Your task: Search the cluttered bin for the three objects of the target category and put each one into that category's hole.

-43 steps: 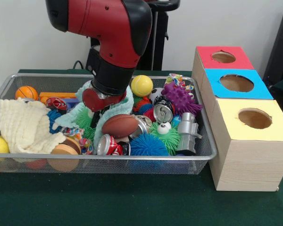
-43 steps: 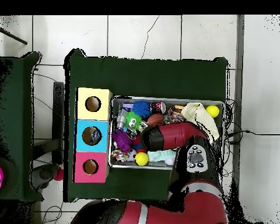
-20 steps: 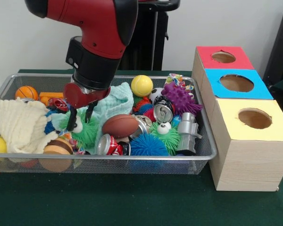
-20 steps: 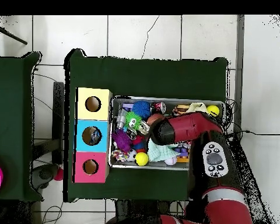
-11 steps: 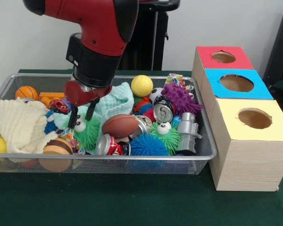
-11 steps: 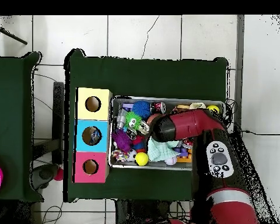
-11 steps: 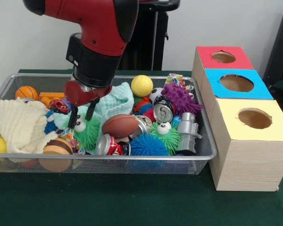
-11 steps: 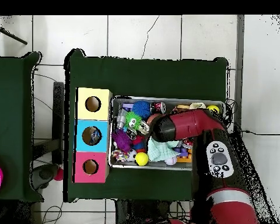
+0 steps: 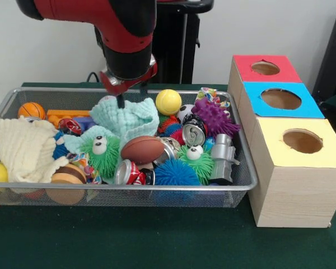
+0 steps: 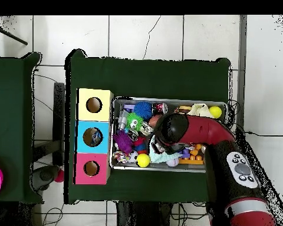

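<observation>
Two green tabletops (image 9: 157, 241), tiled floor (image 10: 144, 35)

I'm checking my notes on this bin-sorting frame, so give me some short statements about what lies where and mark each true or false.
1. The gripper is carrying the brown football. False: the football lies in the wire bin, and the gripper hangs above the mint cloth.
2. In the front view, the box nearest the camera has a yellow top. True: the yellow box is in front, then blue, then red.
3. A green spiky toy with eyes sits beside the football. True.
4. The yellow ball rests in the red box's hole. False: it lies in the bin, at the back.
5. A cream cloth lies at the bin's end farthest from the boxes. True.
</observation>
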